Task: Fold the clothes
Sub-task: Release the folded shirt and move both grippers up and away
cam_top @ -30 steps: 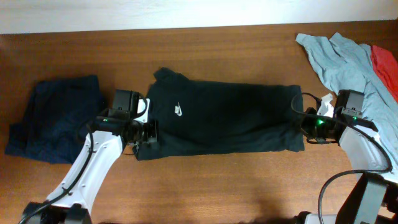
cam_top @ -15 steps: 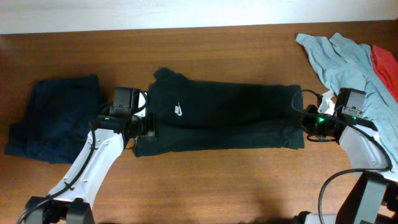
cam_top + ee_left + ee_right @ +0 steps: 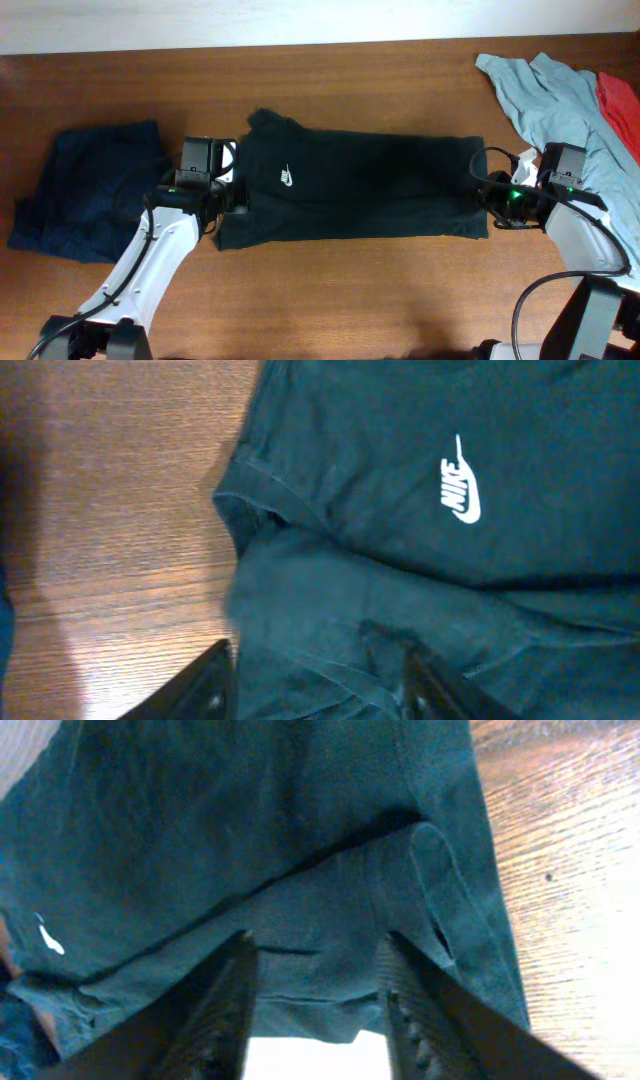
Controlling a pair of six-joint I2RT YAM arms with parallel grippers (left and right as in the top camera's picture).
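Black T-shirt (image 3: 370,190) lies lengthwise across the middle of the tabletop (image 3: 350,290), white swoosh logo (image 3: 287,177) face up at its left end, lower edge folded up over the body. Left claw (image 3: 228,203) is at the collar-end lower corner, fingers (image 3: 215,685) opening to let go of a fold of the shirt. Right claw (image 3: 487,197) is at the hem-end corner, also letting go of shirt fabric. Navy garment (image 3: 90,190) sits far left, light grey-blue shirt (image 3: 545,100) far right, both apart from the T-shirt.
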